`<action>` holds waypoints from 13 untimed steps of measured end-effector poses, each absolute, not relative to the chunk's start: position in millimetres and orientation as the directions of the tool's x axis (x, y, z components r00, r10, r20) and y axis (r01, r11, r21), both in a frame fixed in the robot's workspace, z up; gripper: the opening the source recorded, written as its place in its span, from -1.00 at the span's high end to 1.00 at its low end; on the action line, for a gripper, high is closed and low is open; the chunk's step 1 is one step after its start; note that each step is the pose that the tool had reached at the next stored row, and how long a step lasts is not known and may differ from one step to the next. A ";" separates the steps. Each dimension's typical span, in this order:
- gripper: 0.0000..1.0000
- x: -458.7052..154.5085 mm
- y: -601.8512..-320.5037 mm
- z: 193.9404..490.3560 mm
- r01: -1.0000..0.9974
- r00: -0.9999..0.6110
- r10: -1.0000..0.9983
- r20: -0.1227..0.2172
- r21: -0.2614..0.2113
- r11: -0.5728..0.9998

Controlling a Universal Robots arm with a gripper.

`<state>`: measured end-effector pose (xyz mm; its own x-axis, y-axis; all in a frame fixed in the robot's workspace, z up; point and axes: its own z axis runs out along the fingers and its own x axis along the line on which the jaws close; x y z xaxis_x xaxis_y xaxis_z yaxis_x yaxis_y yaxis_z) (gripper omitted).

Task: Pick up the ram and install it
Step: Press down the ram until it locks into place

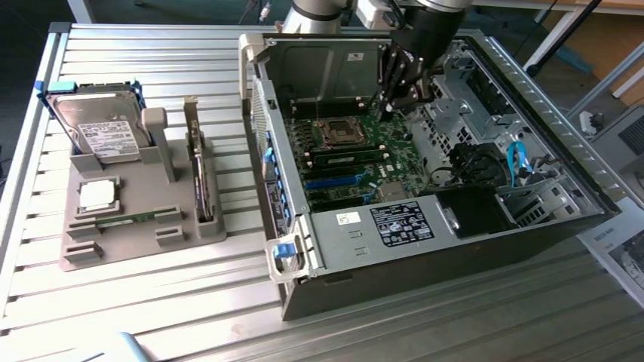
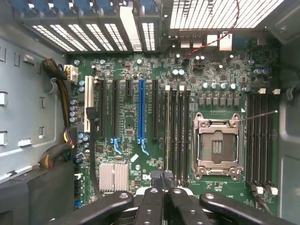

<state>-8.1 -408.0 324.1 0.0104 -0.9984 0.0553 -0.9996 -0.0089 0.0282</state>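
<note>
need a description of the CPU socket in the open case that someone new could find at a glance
Look into the open computer case, where the green motherboard lines its bottom. The CPU socket is the square silver metal frame with a dark centre on that board. The long dark slots flanking it are narrow strips, while the socket is square and metallic.

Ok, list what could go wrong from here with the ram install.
1. The shut claw hangs low over the memory slots, right beside the open CPU socket. A sideways slip could damage the socket's exposed contacts.
2. I cannot tell whether the claw holds anything, so a push down might come in misaligned with a slot or strike the motherboard.
</note>
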 end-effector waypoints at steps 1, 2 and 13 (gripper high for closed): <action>0.79 -8.1 -408.0 322.3 -1.000 0.010 -0.998 0.055 0.028 -0.009; 0.79 -8.1 -408.0 320.2 -1.000 0.010 -0.998 0.055 0.028 -0.009; 0.79 -8.1 -408.0 294.8 -1.000 0.010 -0.998 0.055 0.028 -0.009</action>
<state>-8.1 -408.0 294.8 0.0104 -0.9984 0.0552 -0.9996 -0.0088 0.0281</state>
